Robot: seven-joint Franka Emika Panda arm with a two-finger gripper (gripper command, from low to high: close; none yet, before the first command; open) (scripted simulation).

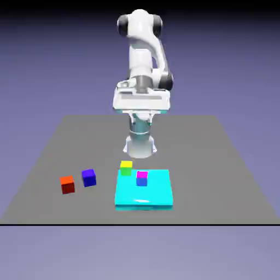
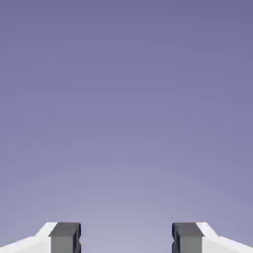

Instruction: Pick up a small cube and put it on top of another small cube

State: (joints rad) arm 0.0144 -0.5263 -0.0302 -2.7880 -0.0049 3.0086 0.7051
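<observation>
The tool [image 2: 126,239] is open, with its two grey fingertips [image 2: 65,237] well apart and nothing between them. The hand view shows only plain blue-violet past them. On the grey surface [image 1: 219,158] lies a flat cyan plate [image 1: 158,197]. A small cube with a pink top [image 1: 142,178] sits on the plate, in from its far edge. A yellow-topped green cube [image 1: 126,167] is just beside that edge. A blue cube [image 1: 89,177] and a red cube [image 1: 68,184] sit close together toward the exterior view's left.

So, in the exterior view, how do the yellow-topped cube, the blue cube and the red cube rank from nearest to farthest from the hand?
From the open, empty hand:
1. Yellow-topped cube, at the cyan slab's far corner, almost under the hand.
2. Blue cube, off to the exterior view's left.
3. Red cube, farthest left and nearer the camera.
</observation>
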